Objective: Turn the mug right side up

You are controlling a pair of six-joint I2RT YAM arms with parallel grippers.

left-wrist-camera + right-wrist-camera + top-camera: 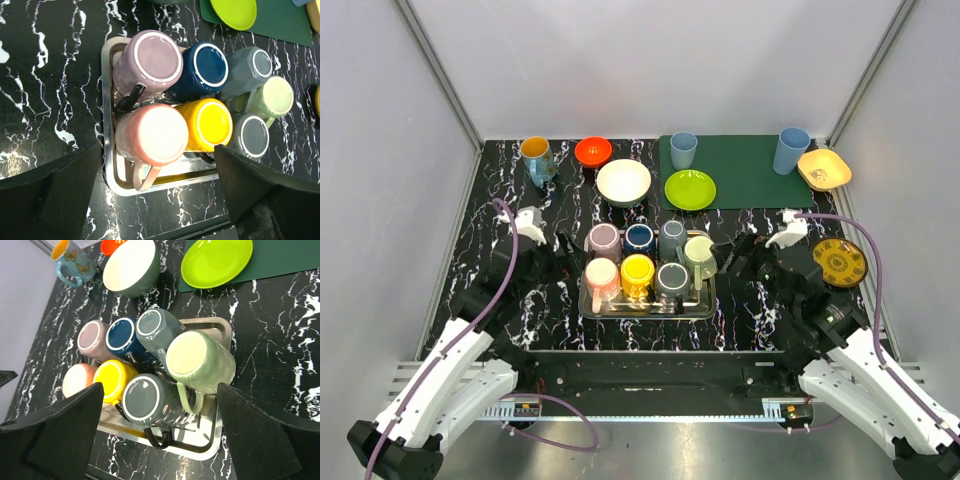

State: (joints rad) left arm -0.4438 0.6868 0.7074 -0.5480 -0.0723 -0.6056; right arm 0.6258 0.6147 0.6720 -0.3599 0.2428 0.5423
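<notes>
The worktop (45,95) looks like black stone veined with white, smooth with a dull sheen. The tray (106,165) is bright polished metal. The mugs (152,134) look like glazed ceramic, glossy on the sides and flatter on their bases. At upper right, the mat (750,175) is matt green, and the lime plate (216,261) shines. The fingers (260,440) look like matt black plastic.

— Tray (692,311), centre near: contents?
— Seven mugs (637,270), in two rows.
— Behind it?
— Large bowl (623,182), just beyond. Mat (745,165) far right, bearing a plate (690,189) and two cups (683,150).
</notes>
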